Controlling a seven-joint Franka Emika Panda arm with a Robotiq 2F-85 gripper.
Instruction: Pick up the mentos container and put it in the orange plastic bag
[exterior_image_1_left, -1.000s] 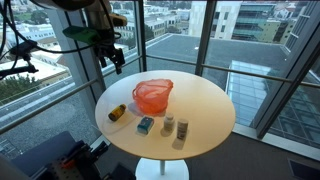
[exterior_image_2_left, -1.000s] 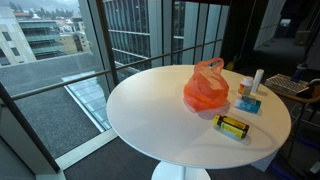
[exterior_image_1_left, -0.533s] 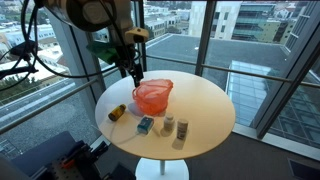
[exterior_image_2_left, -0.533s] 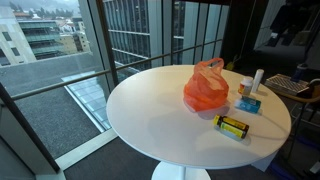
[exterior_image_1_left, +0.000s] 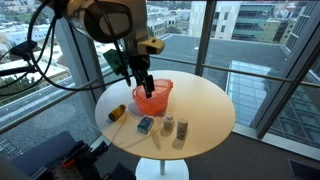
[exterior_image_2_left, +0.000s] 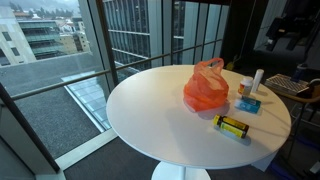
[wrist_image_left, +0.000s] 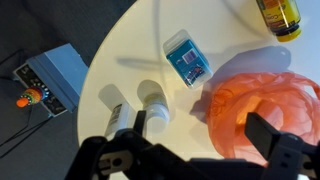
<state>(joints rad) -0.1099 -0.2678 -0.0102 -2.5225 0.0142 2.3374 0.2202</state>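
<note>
Two small white cylindrical containers (exterior_image_1_left: 168, 126) stand side by side near the table's front edge; their labels are too small to read, so I cannot tell which is the mentos one. They show in the wrist view (wrist_image_left: 153, 105) and both show in both exterior views (exterior_image_2_left: 258, 80). The orange plastic bag (exterior_image_1_left: 152, 96) stands open at mid-table in both exterior views (exterior_image_2_left: 206, 88) and the wrist view (wrist_image_left: 262, 108). My gripper (exterior_image_1_left: 143, 80) is open and empty, hovering off to the side of the bag, with its fingers framing bag and table (wrist_image_left: 190, 150).
A blue box (exterior_image_1_left: 146, 125) lies beside the white containers (wrist_image_left: 187, 58) (exterior_image_2_left: 248, 104). A yellow bottle (exterior_image_1_left: 117, 112) lies on its side near the table edge (exterior_image_2_left: 233, 126). The round white table (exterior_image_1_left: 205, 105) stands by glass walls. A grey device (wrist_image_left: 50, 75) sits below the table.
The arm has moved a short way and lowered; the gripper is now off to the side of the orange bag. The objects have not moved.
</note>
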